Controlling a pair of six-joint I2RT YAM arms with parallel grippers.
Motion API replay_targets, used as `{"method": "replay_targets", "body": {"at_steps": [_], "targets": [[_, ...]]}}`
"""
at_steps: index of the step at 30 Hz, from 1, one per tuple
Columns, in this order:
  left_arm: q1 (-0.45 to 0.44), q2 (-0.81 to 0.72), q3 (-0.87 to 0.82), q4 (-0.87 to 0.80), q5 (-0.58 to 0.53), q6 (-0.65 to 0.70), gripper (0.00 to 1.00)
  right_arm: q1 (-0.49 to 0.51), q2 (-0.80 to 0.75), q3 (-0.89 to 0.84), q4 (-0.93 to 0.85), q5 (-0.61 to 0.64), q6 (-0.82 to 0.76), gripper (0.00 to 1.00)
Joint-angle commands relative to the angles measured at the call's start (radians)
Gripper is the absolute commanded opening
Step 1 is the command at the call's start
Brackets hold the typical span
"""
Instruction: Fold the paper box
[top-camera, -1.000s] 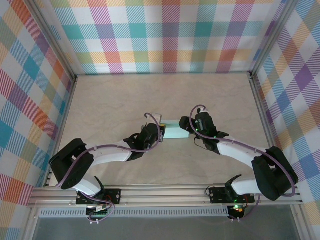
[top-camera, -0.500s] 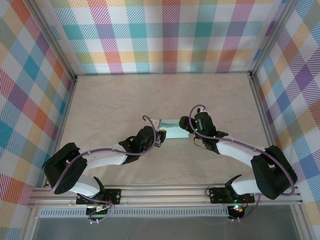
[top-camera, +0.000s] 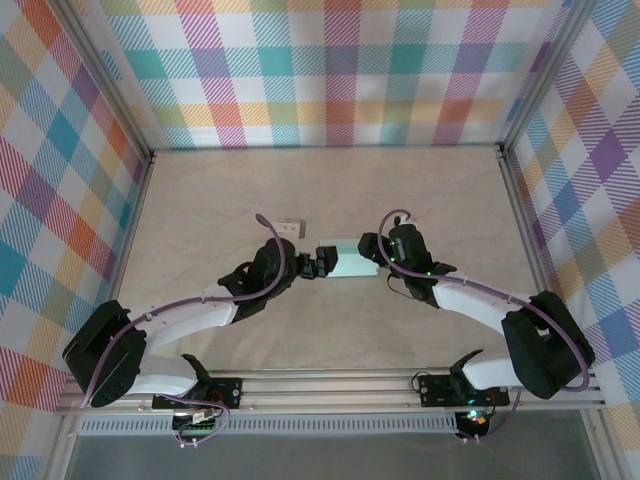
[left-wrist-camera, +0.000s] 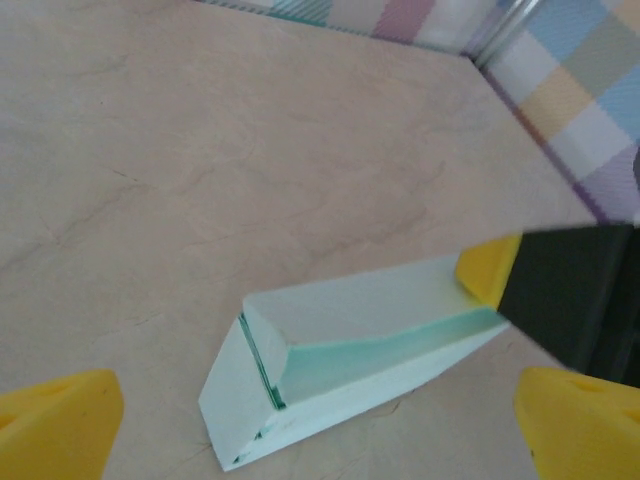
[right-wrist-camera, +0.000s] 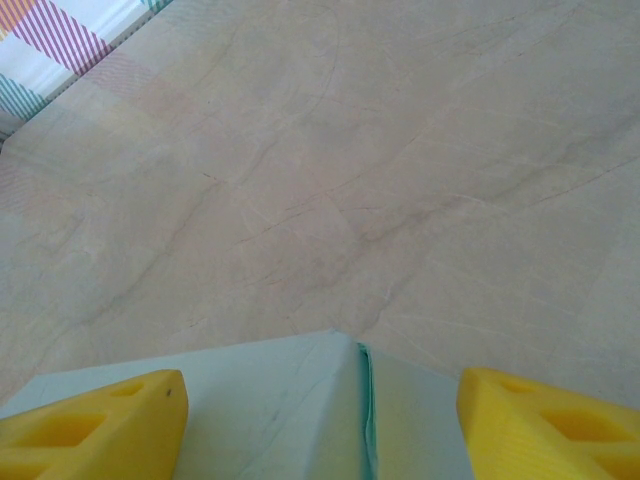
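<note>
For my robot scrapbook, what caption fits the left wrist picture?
Mint paper box lying on the beige table, just ahead of the left arm's open yellow fingers.

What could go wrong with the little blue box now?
The right pincer looks part open at just one end of the paper box, so the thin card could crumple or slip out when gripped. The box's other end shows only a thin seam. The open left pincer, facing that end, might snag a flap or push the box askew instead of closing it.
</note>
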Motion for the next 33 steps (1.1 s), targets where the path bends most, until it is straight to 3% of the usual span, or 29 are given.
{"method": "replay_targets", "body": {"at_steps": [1,5,10,25,33], "targets": [[0.047,0.013,0.053,-0.094,0.022,-0.208,1.00,0.004,0.017,-0.018,-0.086,-0.007,-0.020,0.71],[0.097,0.065,0.074,-0.095,0.128,-0.262,0.99,0.004,0.020,-0.034,-0.056,-0.026,-0.022,0.71],[0.122,0.148,0.126,-0.117,0.229,-0.287,0.88,0.004,0.021,-0.045,-0.043,-0.037,-0.015,0.71],[0.166,0.221,0.027,-0.029,0.290,-0.385,0.45,0.004,0.028,-0.041,-0.044,-0.040,-0.021,0.71],[0.170,0.301,0.009,0.022,0.319,-0.409,0.33,0.004,0.041,-0.030,-0.049,-0.047,-0.019,0.71]]}}
